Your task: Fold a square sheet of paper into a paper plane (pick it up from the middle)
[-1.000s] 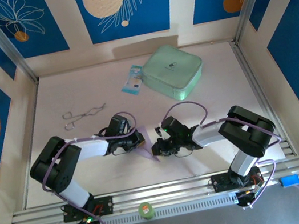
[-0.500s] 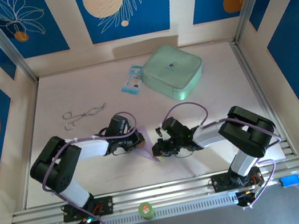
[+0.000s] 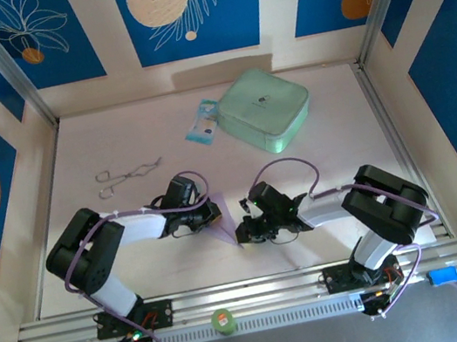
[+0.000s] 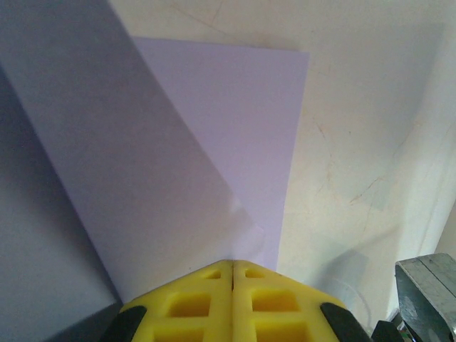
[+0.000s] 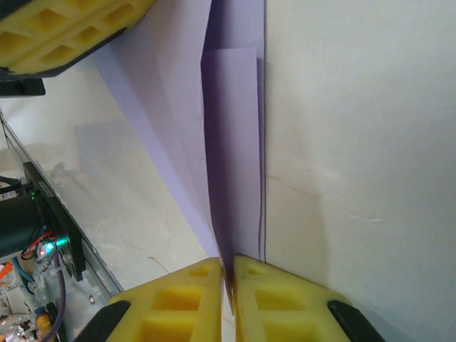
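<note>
Shifted right pincer [image 3: 245, 232] slightly nearer the bases since earlier frame. Still slightly open around near tip of folded square sheet of paper [image 3: 224, 218]; left pincer [image 3: 208, 214] pinching opposite edge, mid-counter [image 3: 116, 137]. Mid-fold, creasing. Next likely needs flattening crease without tearing.

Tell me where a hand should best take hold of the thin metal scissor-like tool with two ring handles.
Probably the straight middle shank of the thin metal scissor-like tool, from above, the hand closing across it. It lies flat on the pale table, rings to the left, so no side gives a hold.
</note>
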